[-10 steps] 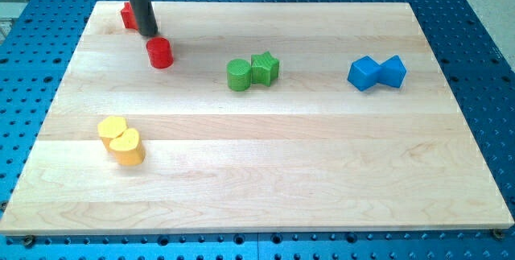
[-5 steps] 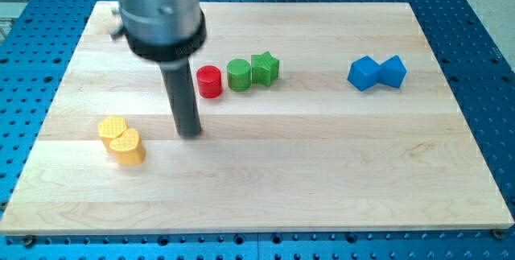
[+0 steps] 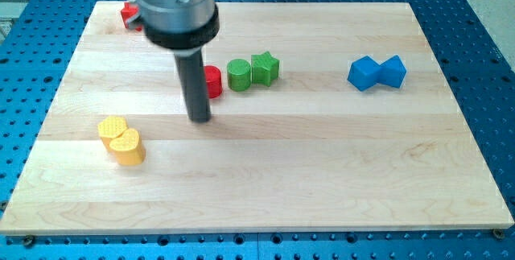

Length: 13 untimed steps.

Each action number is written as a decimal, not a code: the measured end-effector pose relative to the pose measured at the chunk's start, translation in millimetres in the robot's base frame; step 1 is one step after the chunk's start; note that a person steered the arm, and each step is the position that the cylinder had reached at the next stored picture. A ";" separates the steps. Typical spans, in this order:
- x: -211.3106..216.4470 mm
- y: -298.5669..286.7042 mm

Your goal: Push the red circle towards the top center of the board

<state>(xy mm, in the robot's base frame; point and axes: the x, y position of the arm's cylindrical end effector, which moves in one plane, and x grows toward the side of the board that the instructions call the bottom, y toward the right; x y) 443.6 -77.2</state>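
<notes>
The red circle (image 3: 213, 81) stands on the wooden board (image 3: 322, 155) just left of the green circle (image 3: 239, 75), touching or nearly touching it. My rod comes down from the view's top left and hides the red circle's left side. My tip (image 3: 199, 119) rests on the board just below and left of the red circle. Whether it touches the block cannot be told.
A green star (image 3: 265, 68) sits against the green circle's right. Two blue blocks (image 3: 376, 72) lie at the right. Two yellow blocks (image 3: 121, 140) sit at lower left. Another red block (image 3: 129, 14) is at the top left corner, partly hidden by the arm.
The red circle went from upper left to beside the green circle. My tip swung down past it, then shifted right and up, close under the red circle.
</notes>
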 end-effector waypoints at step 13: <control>-141.0 125.4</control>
<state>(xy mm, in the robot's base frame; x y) 302.6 48.2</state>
